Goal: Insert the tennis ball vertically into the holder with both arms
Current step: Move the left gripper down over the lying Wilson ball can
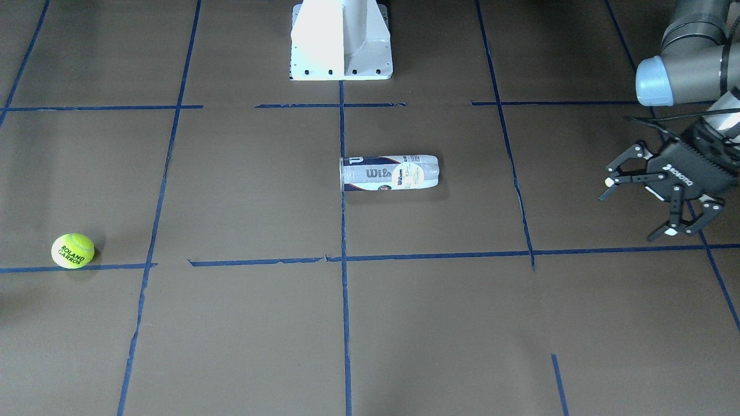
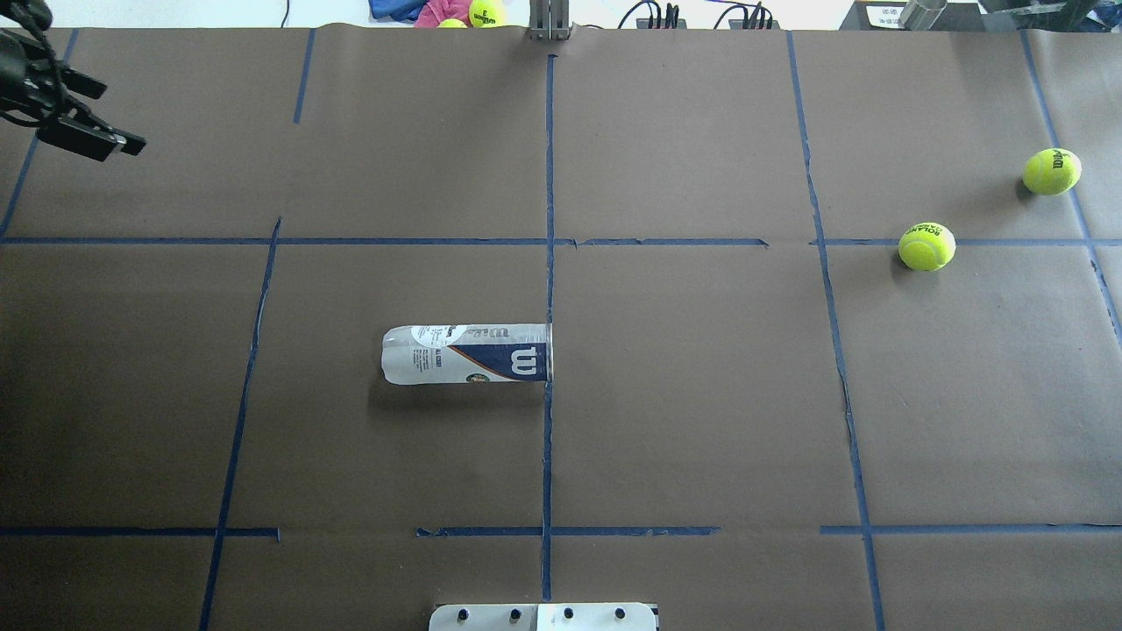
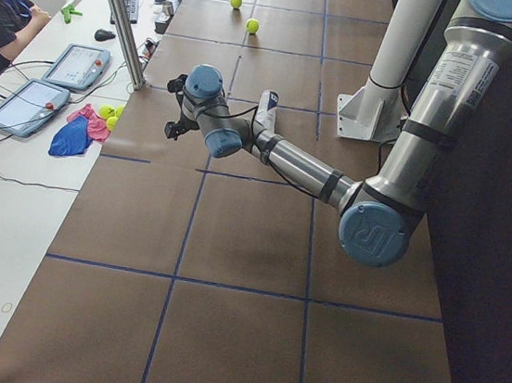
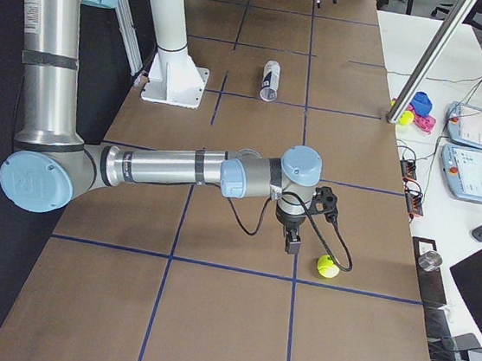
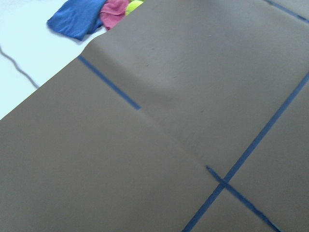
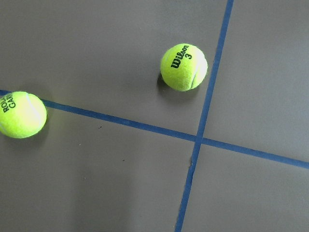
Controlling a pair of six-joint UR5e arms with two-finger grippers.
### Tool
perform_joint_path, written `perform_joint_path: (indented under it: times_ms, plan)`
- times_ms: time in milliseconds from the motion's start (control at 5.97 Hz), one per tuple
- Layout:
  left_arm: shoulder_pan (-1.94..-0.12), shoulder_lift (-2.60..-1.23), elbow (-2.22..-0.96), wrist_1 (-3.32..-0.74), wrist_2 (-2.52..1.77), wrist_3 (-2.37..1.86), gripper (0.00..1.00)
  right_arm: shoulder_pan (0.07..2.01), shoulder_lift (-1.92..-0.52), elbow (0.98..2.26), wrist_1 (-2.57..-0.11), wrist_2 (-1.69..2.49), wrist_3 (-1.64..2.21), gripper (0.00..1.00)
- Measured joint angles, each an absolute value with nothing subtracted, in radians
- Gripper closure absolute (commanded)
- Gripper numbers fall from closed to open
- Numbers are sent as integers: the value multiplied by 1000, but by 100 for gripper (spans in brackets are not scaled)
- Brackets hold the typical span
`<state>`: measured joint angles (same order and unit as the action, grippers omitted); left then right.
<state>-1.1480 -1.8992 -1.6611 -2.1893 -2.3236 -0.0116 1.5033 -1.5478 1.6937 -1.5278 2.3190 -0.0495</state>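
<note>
Lying on its side near mid-table, the holder (image 2: 467, 353) runs left to right, with its flat end at the centre tape line (image 2: 547, 456) and its rounded end toward the robot's left; nothing touches it. The tennis ball (image 2: 926, 245), "ROLAND GARROS" print showing, sits on the brown-papered table (image 2: 684, 421) well off to the robot's right, against a cross line of tape and well apart from the holder. A second ball (image 2: 1051, 171), marked "Wilson 3", rests farther right and farther from the robot, beside another tape line. The left gripper (image 1: 633, 211) hangs above the far left part of the table, fingers spread wide with nothing between them, well apart from holder and balls. The right gripper (image 4: 293, 241) points down over the right end of the table — its wrist camera looks onto both balls, but the fingers themselves appear only in the side view, and they are spread. The white pedestal (image 1: 341, 40) stands at the near edge, in line with the centre tape. Blue and pink cloths (image 5: 79, 19) lie just off the paper at the far edge, a little left of the middle.
</note>
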Motion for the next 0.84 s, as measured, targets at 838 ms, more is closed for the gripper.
perform_joint_path:
  times_ms: [838]
  plan:
    - [-648, -2153, -1730, -1975, -1951, -34, 0, 1503, -1548, 1695, -1529, 2321, -49, 0]
